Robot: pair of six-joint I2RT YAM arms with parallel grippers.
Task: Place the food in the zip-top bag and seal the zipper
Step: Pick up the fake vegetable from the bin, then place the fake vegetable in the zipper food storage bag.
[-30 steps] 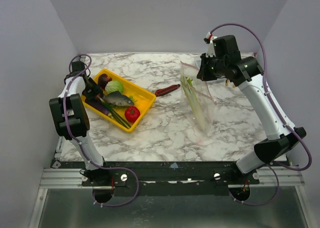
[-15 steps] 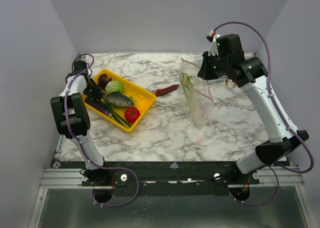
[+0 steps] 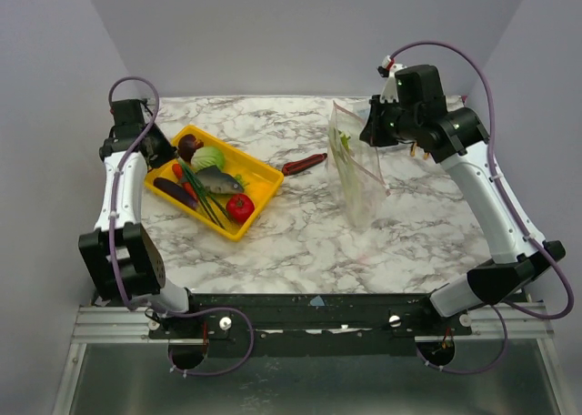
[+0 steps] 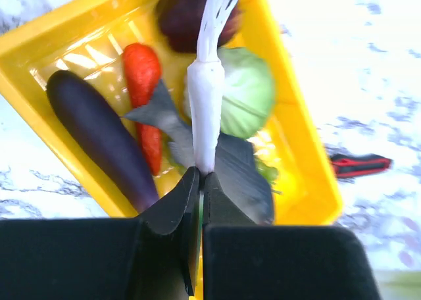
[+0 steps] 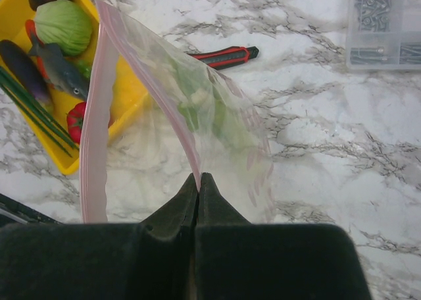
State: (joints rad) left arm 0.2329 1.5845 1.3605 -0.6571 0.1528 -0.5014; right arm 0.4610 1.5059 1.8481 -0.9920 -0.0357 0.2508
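No legible text, label, brand, number or sign appears in any of the three views. None is legible on the yellow plastic tray (image 3: 259, 174), the clear floppy zip-top bag (image 5: 217, 125), or the red-handled tool (image 3: 303, 165).

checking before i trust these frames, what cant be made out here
- Left wrist view: the white item in the left gripper is blurred and cut off by the top edge; its identity is unclear.
- Right wrist view: the green food in the zip-top bag is smeared by plastic; count unclear.
- Right wrist view: the compartment box is cut off by the frame edges.
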